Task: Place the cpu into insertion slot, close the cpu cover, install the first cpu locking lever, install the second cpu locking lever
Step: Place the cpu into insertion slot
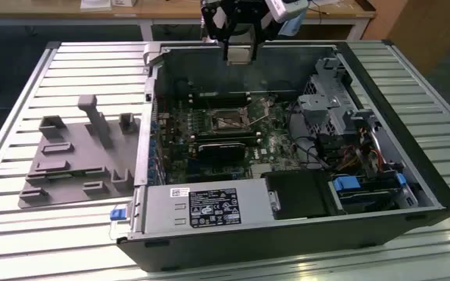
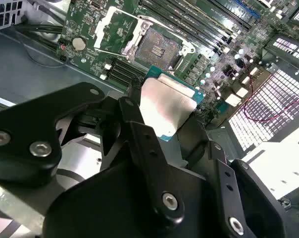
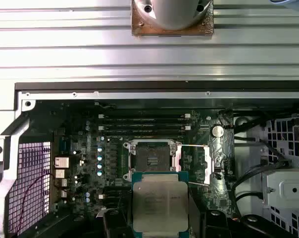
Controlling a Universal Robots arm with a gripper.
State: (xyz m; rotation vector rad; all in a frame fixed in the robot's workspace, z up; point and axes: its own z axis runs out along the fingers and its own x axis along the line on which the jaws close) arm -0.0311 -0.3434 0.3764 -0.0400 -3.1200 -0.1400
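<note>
The pincer (image 1: 239, 42) is clamped on the cpu (image 1: 239, 54), holding it high over the far side of the open computer case (image 1: 287, 249). Below, the insertion slot (image 1: 227, 121) lies bare, with the cpu cover (image 2: 101, 29) swung open beside it.

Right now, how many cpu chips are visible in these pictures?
1. The cpu is held by the gripper above the motherboard. The insertion slot is empty. I see no other chip, though the case could hide one.
</note>
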